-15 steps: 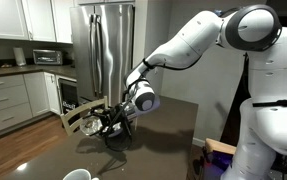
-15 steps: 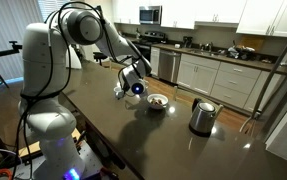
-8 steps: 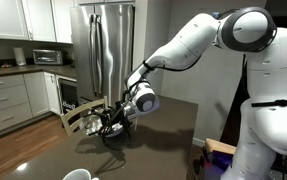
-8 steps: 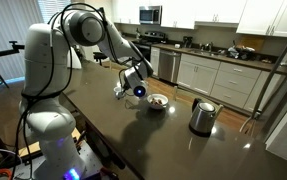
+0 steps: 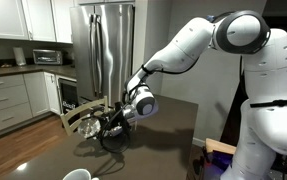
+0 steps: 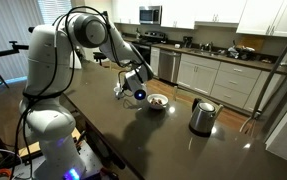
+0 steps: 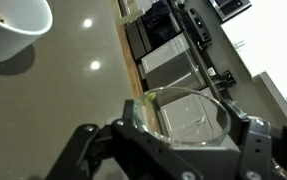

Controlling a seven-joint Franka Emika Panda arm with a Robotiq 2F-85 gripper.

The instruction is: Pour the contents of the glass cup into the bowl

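Note:
In the wrist view my gripper (image 7: pixel 183 128) is shut on the glass cup (image 7: pixel 188 112), its black fingers (image 7: pixel 133 128) pressed against both sides of the clear wall. A small yellowish bit (image 7: pixel 151 97) shows at the cup's rim. The white bowl (image 7: pixel 13 28) lies at the top left of that view, apart from the cup, with something orange inside. In an exterior view the gripper (image 6: pixel 133 91) hangs low over the dark table, just beside the bowl (image 6: pixel 157 101). In an exterior view the cup shows in the gripper (image 5: pixel 113 121).
A dark handled jug (image 6: pixel 202 116) stands on the table (image 6: pixel 133 140) to the right of the bowl. A white rim (image 5: pixel 78 175) shows at the table's near edge. Kitchen cabinets (image 6: pixel 223 80) and a steel fridge (image 5: pixel 103 50) stand beyond the table's edge.
The arm's upper links have shifted slightly. The gripper stays beside the bowl, still shut on the cup.

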